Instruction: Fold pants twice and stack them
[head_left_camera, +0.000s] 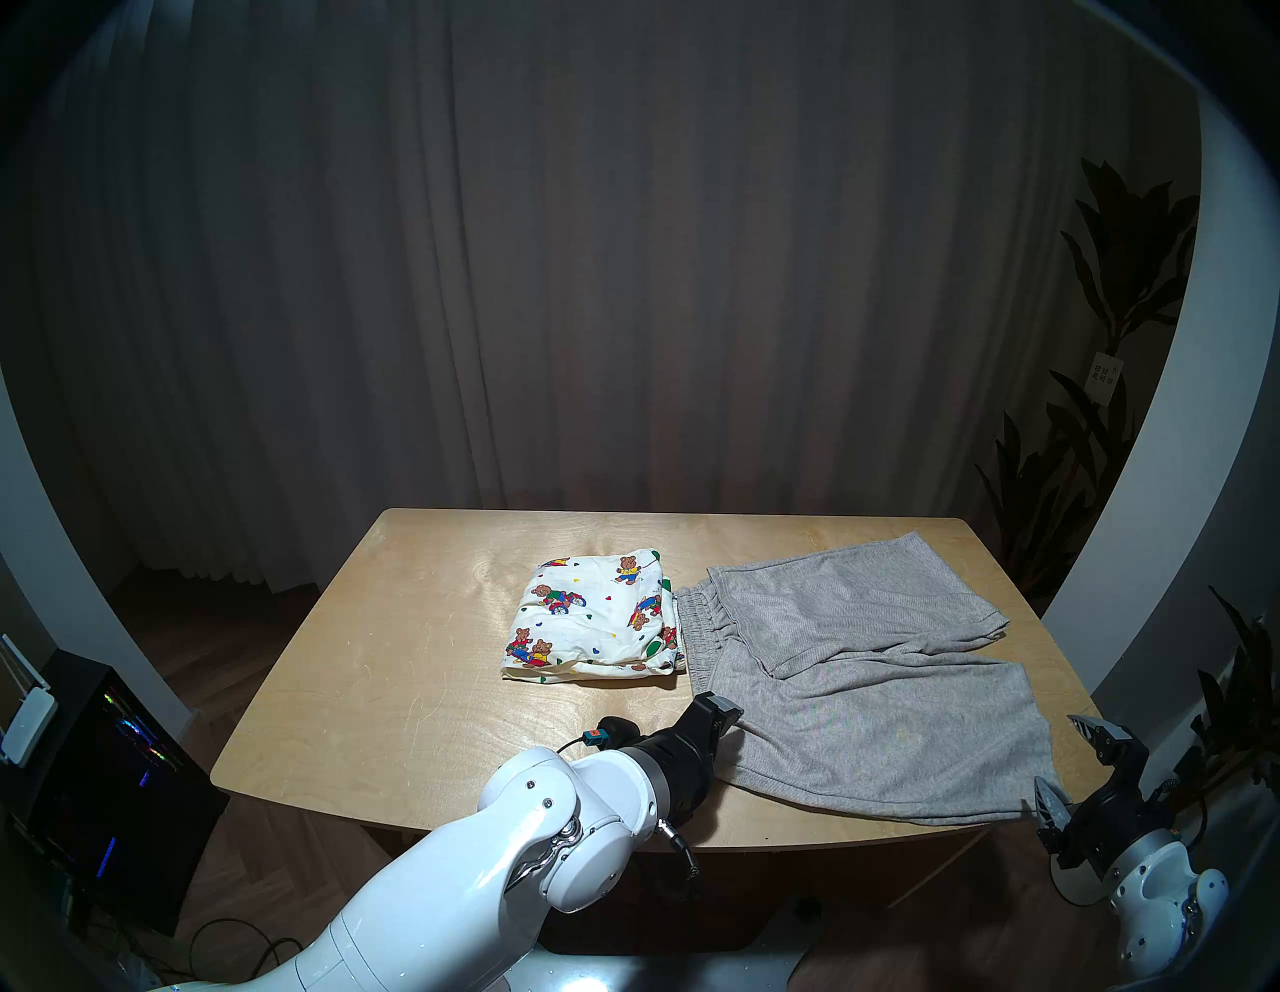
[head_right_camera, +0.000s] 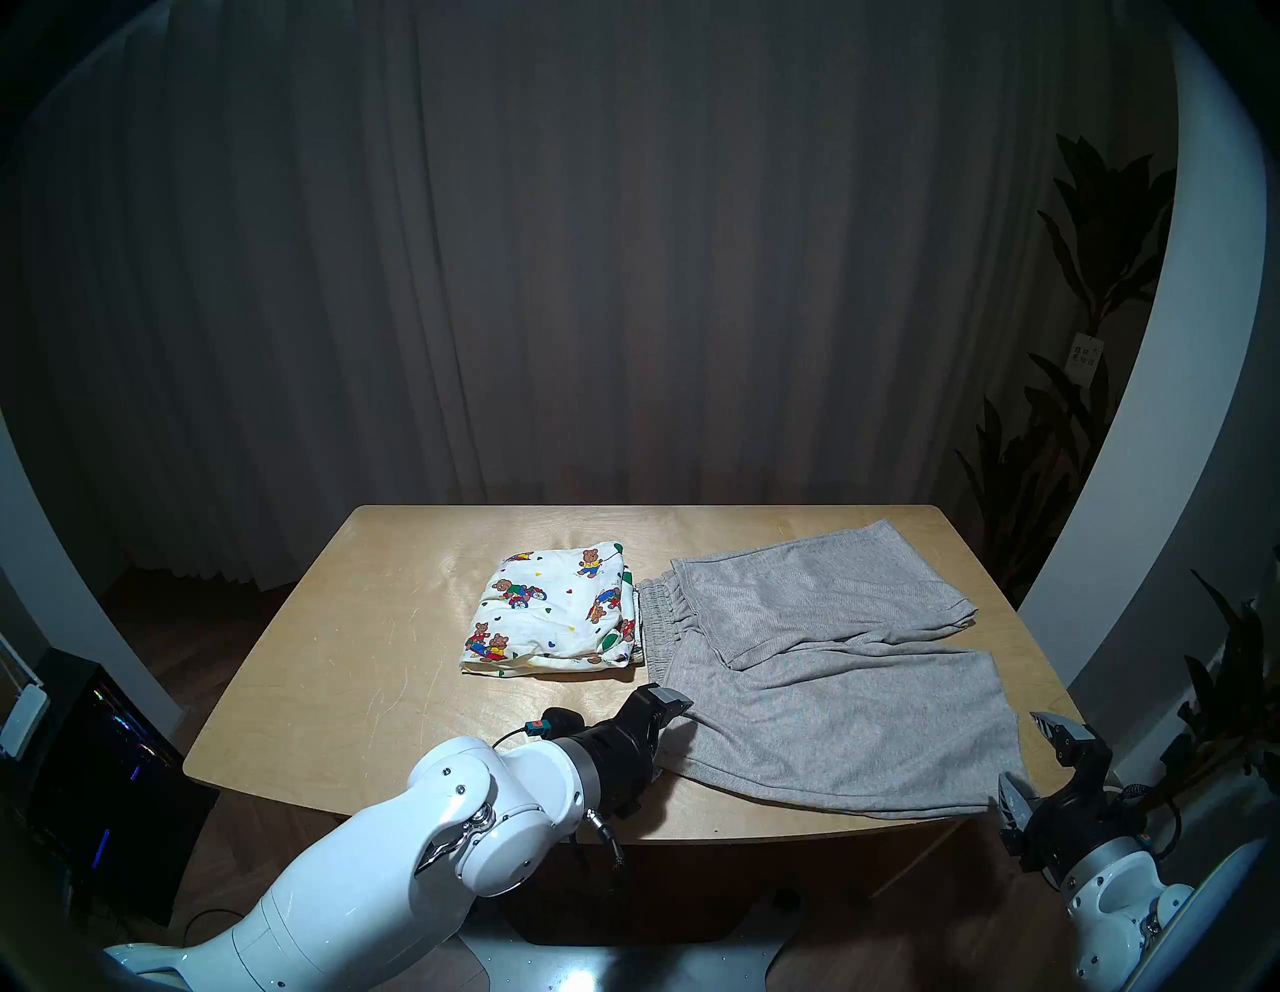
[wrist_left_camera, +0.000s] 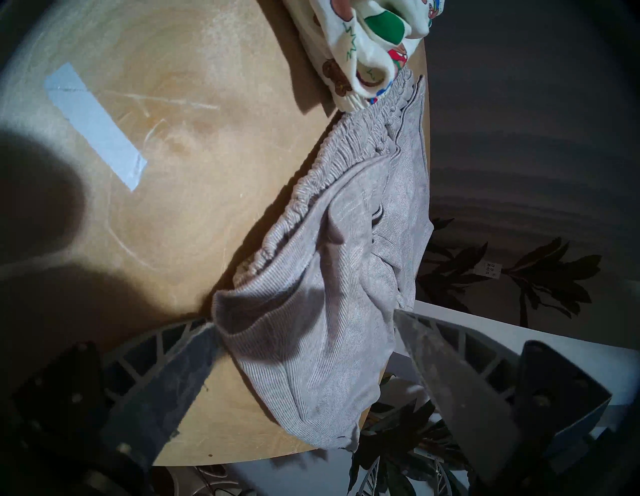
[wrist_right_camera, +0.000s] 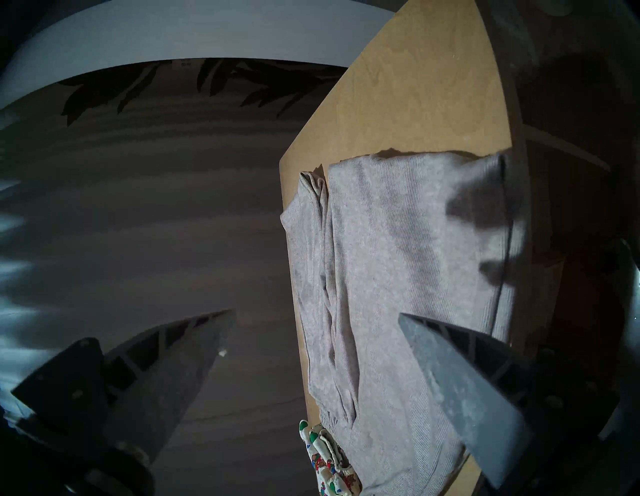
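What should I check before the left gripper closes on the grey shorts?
1. Left gripper open: ok.
2. Cloth between its fingers: ok; the waistband corner of the grey shorts sits in the gap.
3. Right gripper open and clear of cloth: ok; it is off the table's right corner.
4. Grey shorts lying flat: not ok; one leg is creased over near the waistband.
5. Printed shorts folded: ok.
6. Clear of the printed shorts: cannot tell; the waistband meets them.
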